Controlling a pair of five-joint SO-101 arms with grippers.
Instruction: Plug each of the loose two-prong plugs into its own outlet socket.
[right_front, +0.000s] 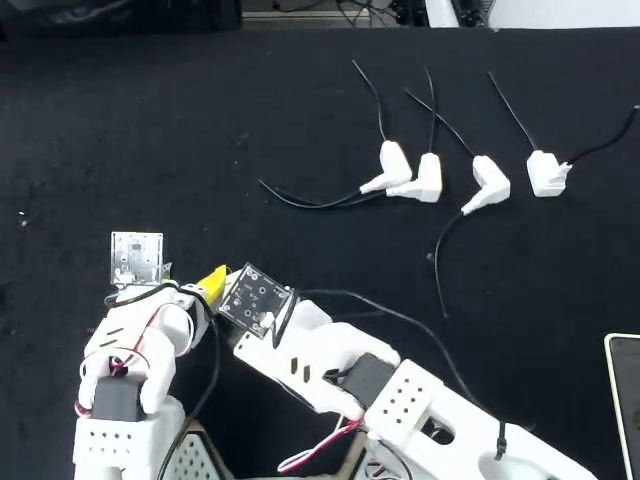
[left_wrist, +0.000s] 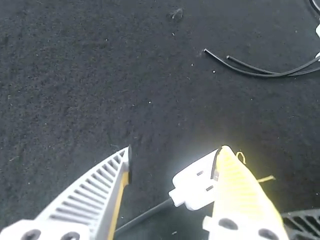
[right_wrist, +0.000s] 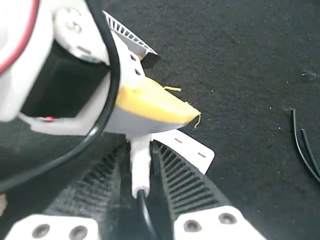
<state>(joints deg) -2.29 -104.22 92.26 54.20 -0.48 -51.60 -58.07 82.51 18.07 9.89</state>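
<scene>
black, fuzzy cloth covers the table under flat, even light; past its far edge lie tangled cables and a white panel.

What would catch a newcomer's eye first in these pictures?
The two grippers meet at the near left of the black table: the right gripper is shut on a white plug, which sits beside the yellow finger of the open left gripper. Farther off to the right, four white connectors with black wires lie in a loose row.
</scene>
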